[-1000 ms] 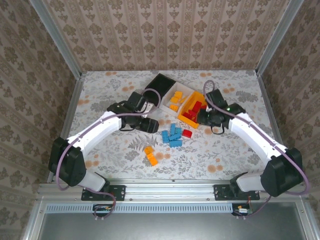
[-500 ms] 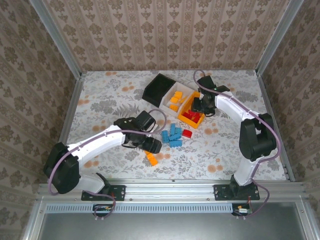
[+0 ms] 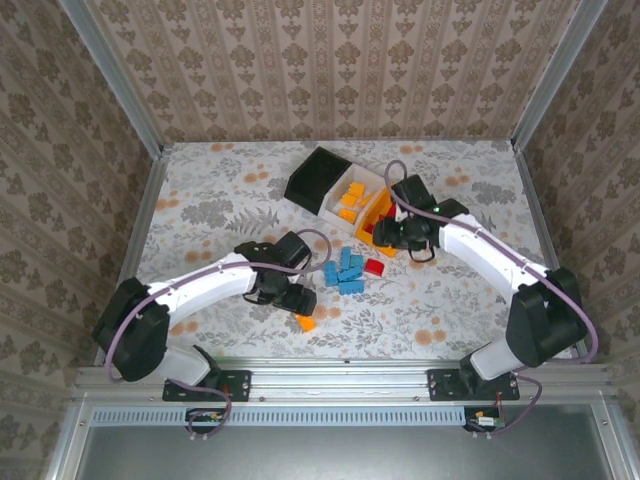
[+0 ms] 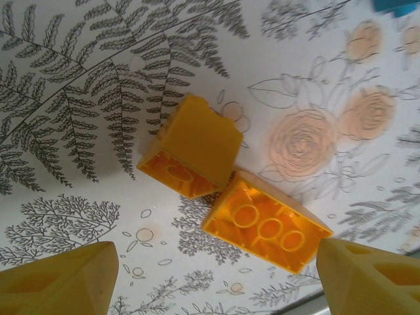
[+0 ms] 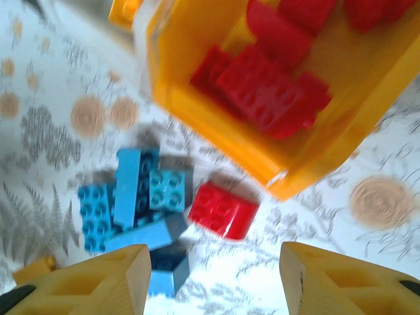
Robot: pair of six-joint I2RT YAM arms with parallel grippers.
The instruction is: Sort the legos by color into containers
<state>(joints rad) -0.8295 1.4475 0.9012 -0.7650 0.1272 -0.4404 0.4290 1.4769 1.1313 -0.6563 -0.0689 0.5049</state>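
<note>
Two orange legos (image 4: 193,154) (image 4: 266,223) lie tipped over on the patterned table, just ahead of my open left gripper (image 4: 216,285); nothing sits between its fingers. From above, the left gripper (image 3: 299,303) hovers over those orange legos (image 3: 305,322). My right gripper (image 5: 216,285) is open and empty above a loose red lego (image 5: 223,209) and a pile of blue legos (image 5: 134,197). Of the containers, the orange-yellow bin (image 5: 216,125) holds red legos (image 5: 262,92). In the top view the right gripper (image 3: 386,240) is at that bin's near end, by the blue pile (image 3: 343,270).
The three bins stand in a diagonal row: black (image 3: 318,178), white (image 3: 372,180) with orange bricks, orange-yellow (image 3: 392,195). Walls close the table at the back and both sides. The metal rail (image 3: 340,375) runs along the near edge.
The right gripper has opened over the orange-yellow bin and pulled back toward the loose red brick. The left gripper has come down toward the near edge onto the two orange bricks, opening a little wider.
</note>
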